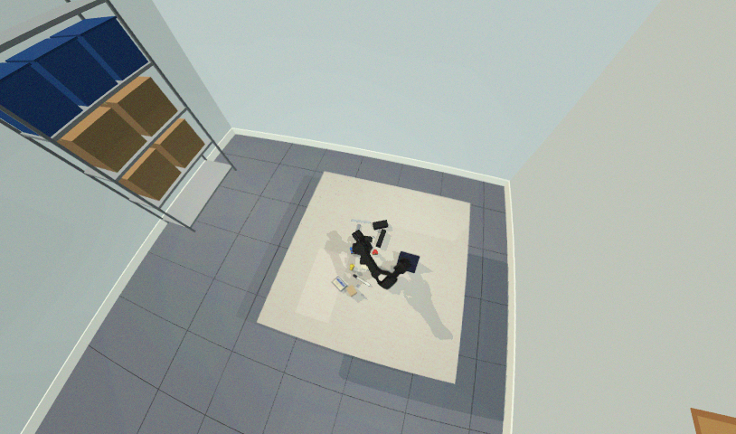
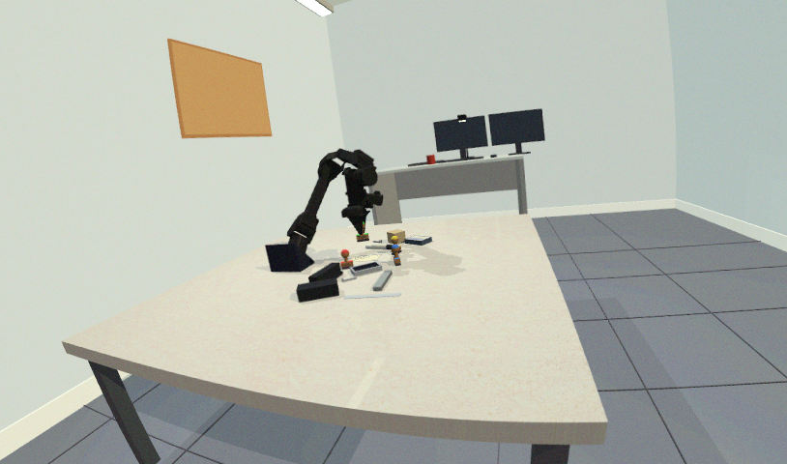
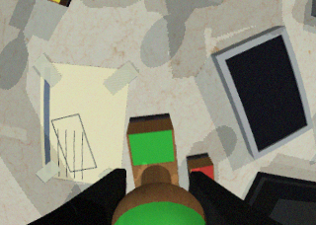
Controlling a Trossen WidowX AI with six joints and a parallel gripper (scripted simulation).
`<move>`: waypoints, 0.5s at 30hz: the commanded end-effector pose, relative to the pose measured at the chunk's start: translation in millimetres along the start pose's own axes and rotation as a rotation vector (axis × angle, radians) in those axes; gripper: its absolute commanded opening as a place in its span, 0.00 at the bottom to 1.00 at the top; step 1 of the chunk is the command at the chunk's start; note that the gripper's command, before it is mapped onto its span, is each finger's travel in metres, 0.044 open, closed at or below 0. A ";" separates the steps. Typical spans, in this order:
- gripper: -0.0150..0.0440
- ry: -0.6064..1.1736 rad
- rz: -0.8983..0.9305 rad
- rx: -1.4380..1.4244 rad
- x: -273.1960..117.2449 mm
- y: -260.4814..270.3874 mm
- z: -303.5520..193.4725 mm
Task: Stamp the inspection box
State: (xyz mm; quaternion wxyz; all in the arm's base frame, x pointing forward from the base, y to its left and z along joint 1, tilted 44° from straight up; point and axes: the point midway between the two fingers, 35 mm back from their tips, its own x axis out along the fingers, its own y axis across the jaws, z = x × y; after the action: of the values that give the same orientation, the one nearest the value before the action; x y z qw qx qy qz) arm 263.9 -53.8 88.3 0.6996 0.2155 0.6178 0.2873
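Illumination: bright, diffuse. Shadows: soft, overlapping on the tabletop (image 1: 415,225) (image 2: 329,344) (image 3: 188,18). Exterior view: tabletop edge bowed; ceiling light (image 2: 315,7) visible. Fine grain present.

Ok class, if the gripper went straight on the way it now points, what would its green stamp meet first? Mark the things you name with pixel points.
Pointing down, the gripper (image 2: 362,229) (image 3: 157,181) would probably bring the green stamp (image 2: 362,237) (image 3: 152,147) onto the bench (image 1: 415,338) (image 2: 444,344) (image 3: 185,102) beside the card (image 2: 367,258) (image 3: 91,97), though depth is unclear.

No word, label, brand or number can be read in any view. In the wrist view, the card (image 3: 94,94) ahead of the gripper (image 2: 361,231) (image 3: 157,181) and to one side bears thin lines and a drawn box, without legible lettering.
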 end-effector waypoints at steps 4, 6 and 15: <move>0.25 0.002 0.009 -0.050 1.9 29.6 -13.1; 0.25 0.002 0.010 -0.064 2.4 37.5 -17.2; 0.25 0.001 0.014 -0.110 5.1 61.4 -31.7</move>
State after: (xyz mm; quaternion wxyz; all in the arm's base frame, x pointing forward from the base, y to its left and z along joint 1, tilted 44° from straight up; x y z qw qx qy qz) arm 228.6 -10.7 118.9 0.7085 0.1824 0.6017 0.3204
